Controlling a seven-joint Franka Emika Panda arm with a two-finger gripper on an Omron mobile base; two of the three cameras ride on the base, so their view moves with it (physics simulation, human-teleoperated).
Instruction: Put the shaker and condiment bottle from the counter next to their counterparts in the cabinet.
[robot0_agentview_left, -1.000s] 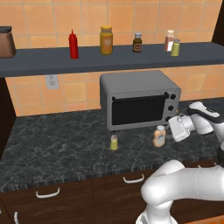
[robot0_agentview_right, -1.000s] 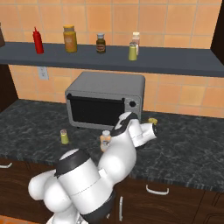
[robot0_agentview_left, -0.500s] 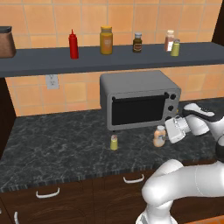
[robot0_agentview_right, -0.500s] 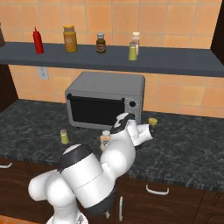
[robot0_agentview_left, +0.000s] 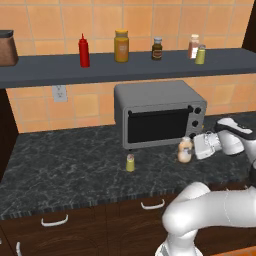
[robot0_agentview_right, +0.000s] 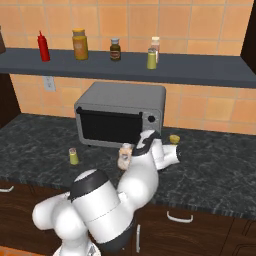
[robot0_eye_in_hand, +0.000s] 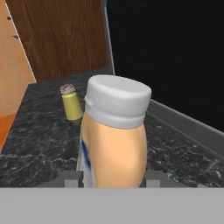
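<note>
The hand (robot0_eye_in_hand: 113, 178) is clamped low on the condiment bottle (robot0_eye_in_hand: 114, 139), which stands on the worktop (robot0_agentview_left: 65, 165) just in front of the toaster oven (robot0_agentview_left: 159, 112), probably to lift it upright to the cabinet (robot0_agentview_left: 100, 67) above the oven.

The toaster oven (robot0_agentview_left: 159, 114) stands right behind the peach bottle (robot0_agentview_left: 185, 150), so there is no way past at the back. The counter (robot0_agentview_left: 65, 165) is bare between the bottle and the little shaker (robot0_agentview_left: 130, 162). On the shelf (robot0_agentview_left: 50, 70), there is room between the red bottle (robot0_agentview_left: 84, 51) and the brown jar (robot0_agentview_left: 7, 48).
</note>
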